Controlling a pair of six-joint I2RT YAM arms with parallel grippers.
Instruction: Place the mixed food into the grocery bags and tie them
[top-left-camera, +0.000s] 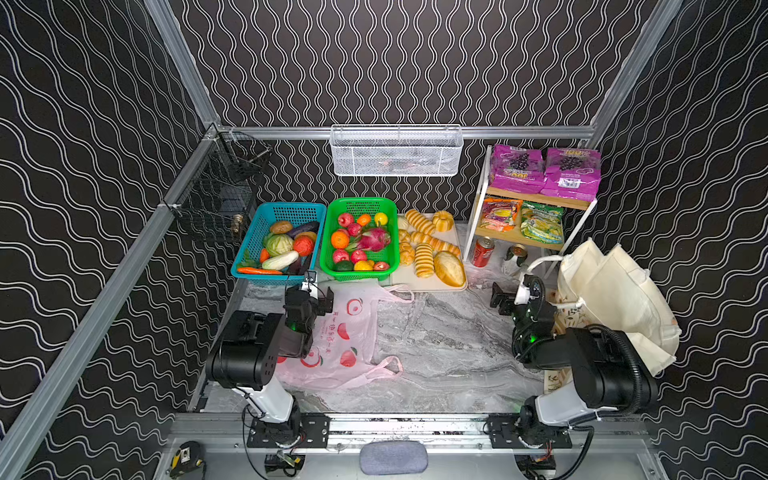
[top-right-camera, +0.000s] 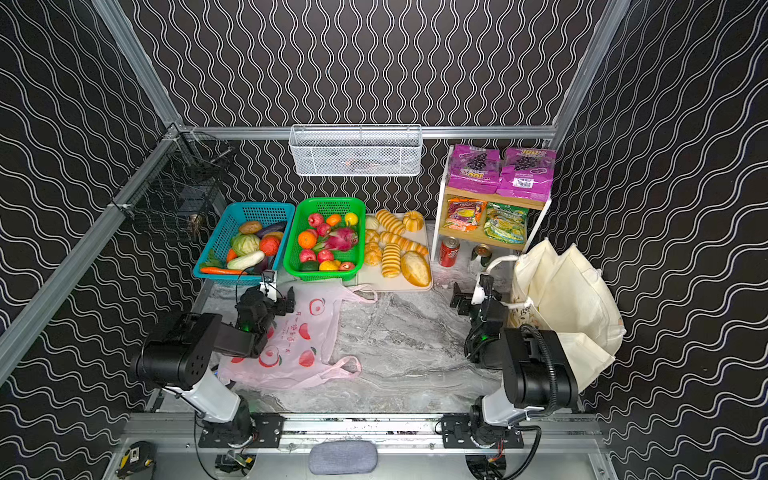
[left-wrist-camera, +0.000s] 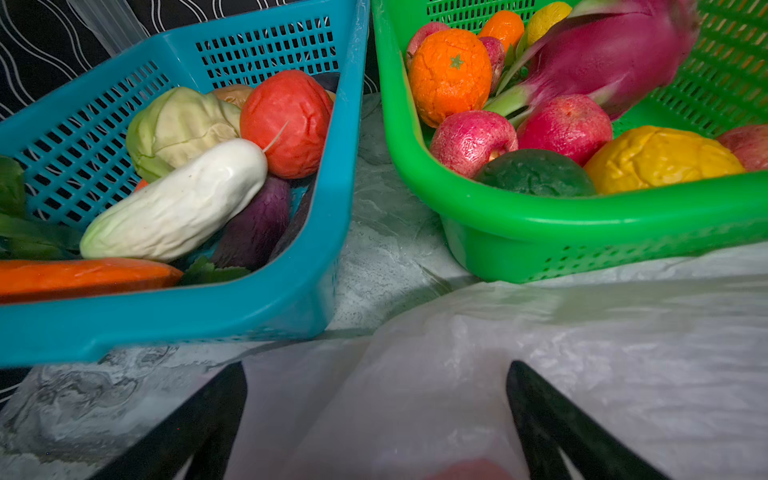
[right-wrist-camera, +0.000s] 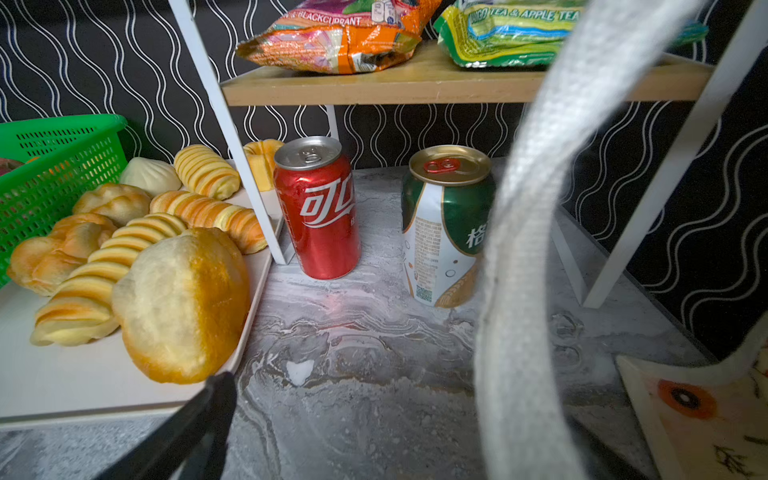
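left claw (left-wrist-camera: 374, 374) spread over pink plastic bag (top-left-camera: 347, 332), flat on counter (top-left-camera: 436, 332); flimsy, slippery, best pinched at handle loop (top-left-camera: 390, 365); right claw (top-left-camera: 500, 300) spread, facing red soda can (right-wrist-camera: 320, 212) under shelf (right-wrist-camera: 415, 83): rigid, smooth, grip mid-body

Under our left gripper (left-wrist-camera: 376, 374): plastic carrier (top-left-camera: 345, 332).
Beyond it: vegetable basket (top-left-camera: 249, 245) left, fruit basket (top-left-camera: 361, 272) right.
Ahead of our right gripper (top-left-camera: 500, 299): soda can (right-wrist-camera: 318, 216) beneath the shelf rack (right-wrist-camera: 415, 87).
To its right: cloth tote (top-left-camera: 615, 291).

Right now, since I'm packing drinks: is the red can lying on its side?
No, the red can stands upright on the table.
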